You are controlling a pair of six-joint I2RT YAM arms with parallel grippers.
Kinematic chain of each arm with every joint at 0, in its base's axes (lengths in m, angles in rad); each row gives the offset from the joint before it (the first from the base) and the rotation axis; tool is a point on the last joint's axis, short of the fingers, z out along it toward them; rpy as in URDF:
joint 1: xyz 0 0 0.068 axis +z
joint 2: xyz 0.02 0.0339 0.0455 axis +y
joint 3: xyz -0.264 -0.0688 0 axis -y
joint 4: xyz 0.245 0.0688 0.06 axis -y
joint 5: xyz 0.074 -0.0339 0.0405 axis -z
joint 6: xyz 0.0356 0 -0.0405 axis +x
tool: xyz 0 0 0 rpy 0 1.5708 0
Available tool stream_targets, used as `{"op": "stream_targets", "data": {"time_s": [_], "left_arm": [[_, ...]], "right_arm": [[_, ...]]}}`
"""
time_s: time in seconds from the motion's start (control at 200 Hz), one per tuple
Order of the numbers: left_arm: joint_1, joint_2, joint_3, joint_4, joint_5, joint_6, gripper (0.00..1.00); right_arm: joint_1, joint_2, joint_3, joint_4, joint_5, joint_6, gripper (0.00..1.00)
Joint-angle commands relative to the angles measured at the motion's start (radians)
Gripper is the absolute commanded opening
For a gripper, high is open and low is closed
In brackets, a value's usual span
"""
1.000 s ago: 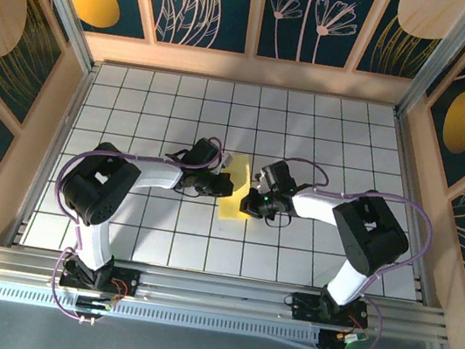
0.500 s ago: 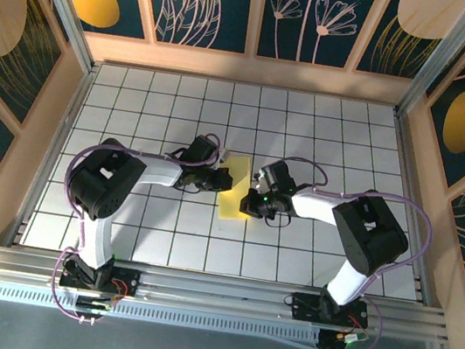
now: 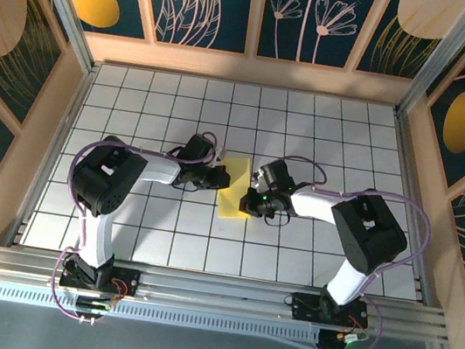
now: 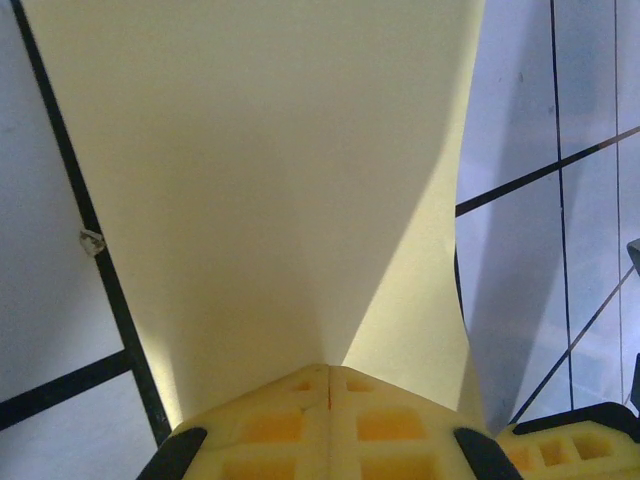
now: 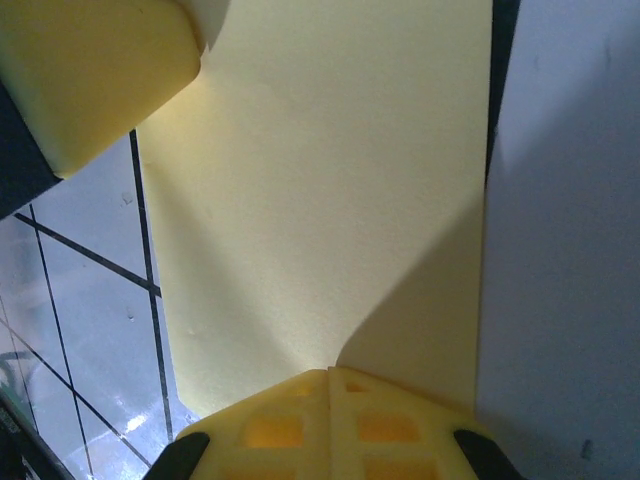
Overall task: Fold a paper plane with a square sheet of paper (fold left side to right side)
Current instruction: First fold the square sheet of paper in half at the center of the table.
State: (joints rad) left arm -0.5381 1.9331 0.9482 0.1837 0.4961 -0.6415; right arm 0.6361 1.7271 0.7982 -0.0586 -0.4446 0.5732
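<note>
The square sheet of paper [image 3: 234, 200] is yellow and lies on the white grid table as a narrow strip about one tile wide, between the two arms. My left gripper [image 3: 221, 177] comes in from the left and is shut, its closed tips [image 4: 328, 368] resting on the paper [image 4: 270, 180] near its far half. From the right, my right gripper [image 3: 252, 198] is also shut, with its closed tips [image 5: 330, 372] on the paper [image 5: 320, 180] near its near half. The left gripper's foam finger [image 5: 90, 70] appears in the right wrist view. No paper plane shape is visible.
The white tiled table [image 3: 344, 139] is fenced by wooden rails and dark painted wall panels [image 3: 207, 2]. The aluminium base rail [image 3: 214, 291] runs along the near edge. Purple cables loop over both arms.
My left gripper has slid a little toward the far side along the paper's left edge. The right gripper and the paper's near end have stayed put.
</note>
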Motion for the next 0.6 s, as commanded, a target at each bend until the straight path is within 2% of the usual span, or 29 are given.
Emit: {"op": "stream_targets", "data": {"time_s": [0.0,0.59], "left_arm": [[0.038,0.039,-0.006,0.011,-0.057,0.0,0.0],[0.182,0.106,0.087,0.037,-0.035,0.023,0.0]], "right_arm": [[-0.001,0.073,-0.043,-0.128,0.161,-0.03,0.0],[-0.005,0.059,-0.067,-0.109,0.152,-0.022,0.0]]}}
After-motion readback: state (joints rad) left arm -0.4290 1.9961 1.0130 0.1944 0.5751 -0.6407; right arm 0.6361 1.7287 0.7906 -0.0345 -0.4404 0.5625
